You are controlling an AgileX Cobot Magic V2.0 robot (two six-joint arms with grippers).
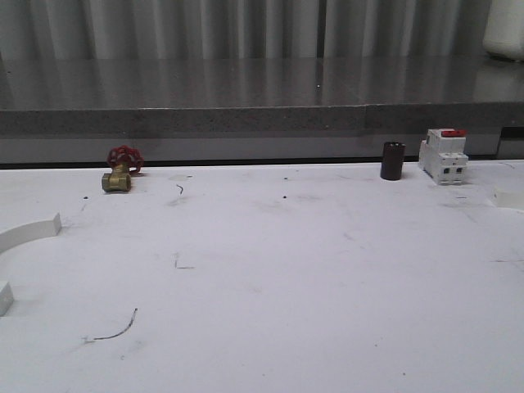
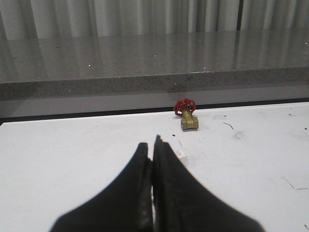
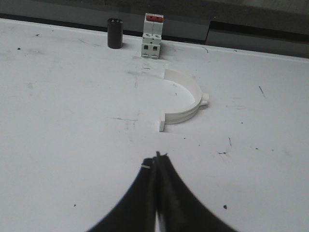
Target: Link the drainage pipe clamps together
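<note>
Clamp half (image 3: 185,97) beyond closed right gripper (image 3: 155,157), near breaker (image 3: 153,36).

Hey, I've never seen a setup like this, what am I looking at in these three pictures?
A two-armed robot works at a white table. The front view looks forward over it: a brass valve with a red handwheel, a dark cylinder, and a white breaker with a red top. At the left edge lies one white clamp half. The other two views come from cameras on the wrists. The left gripper and right gripper are both shut, holding nothing. Ahead of the right one lies the other clamp half.
</note>
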